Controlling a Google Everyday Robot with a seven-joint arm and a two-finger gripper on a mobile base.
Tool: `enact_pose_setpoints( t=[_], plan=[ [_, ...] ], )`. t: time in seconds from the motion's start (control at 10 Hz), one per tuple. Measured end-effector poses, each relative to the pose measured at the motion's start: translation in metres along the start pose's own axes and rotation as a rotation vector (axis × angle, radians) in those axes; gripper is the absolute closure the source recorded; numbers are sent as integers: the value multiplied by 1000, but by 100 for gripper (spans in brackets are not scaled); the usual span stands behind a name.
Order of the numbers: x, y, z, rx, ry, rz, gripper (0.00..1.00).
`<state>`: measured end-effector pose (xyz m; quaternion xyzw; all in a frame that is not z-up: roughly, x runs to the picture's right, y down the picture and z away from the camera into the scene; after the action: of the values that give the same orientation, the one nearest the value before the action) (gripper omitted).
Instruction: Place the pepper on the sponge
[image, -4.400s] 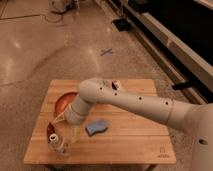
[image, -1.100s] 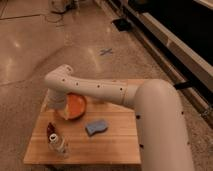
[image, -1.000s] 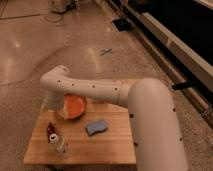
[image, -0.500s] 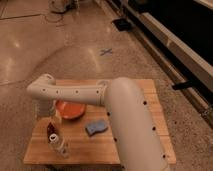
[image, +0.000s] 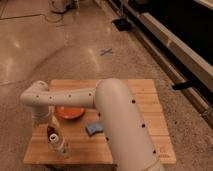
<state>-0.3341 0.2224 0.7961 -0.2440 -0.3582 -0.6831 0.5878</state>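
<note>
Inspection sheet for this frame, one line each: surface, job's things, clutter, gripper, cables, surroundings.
Surface: wooden table, with the arm reaching across it.
Job's things: pepper near the left edge, partly hidden by the gripper; sponge apart from it, mid-table, nothing on it.
Clutter: orange dish; clear bottle at front left.
Gripper: gripper low over the pepper; hold cannot be told.
Cables: cords on the far floor.
Surroundings: blue cross mark on the floor; dark rail on the right.

Warm, dim light falls from above, leaving soft glare patches on the polished floor (image: 65, 45). The gripper (image: 46, 124), at the table's (image: 145, 95) left edge beside the bottle (image: 57, 142), sits in shade under the arm (image: 65, 97).
</note>
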Motion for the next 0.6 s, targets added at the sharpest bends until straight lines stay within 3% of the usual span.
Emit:
enact_pose_setpoints(
  t=[0.2,0.6],
  plan=[
    [1,6,15,-35,-17,17,27],
    [5,13,24,-92,-27,46,66]
  ],
)
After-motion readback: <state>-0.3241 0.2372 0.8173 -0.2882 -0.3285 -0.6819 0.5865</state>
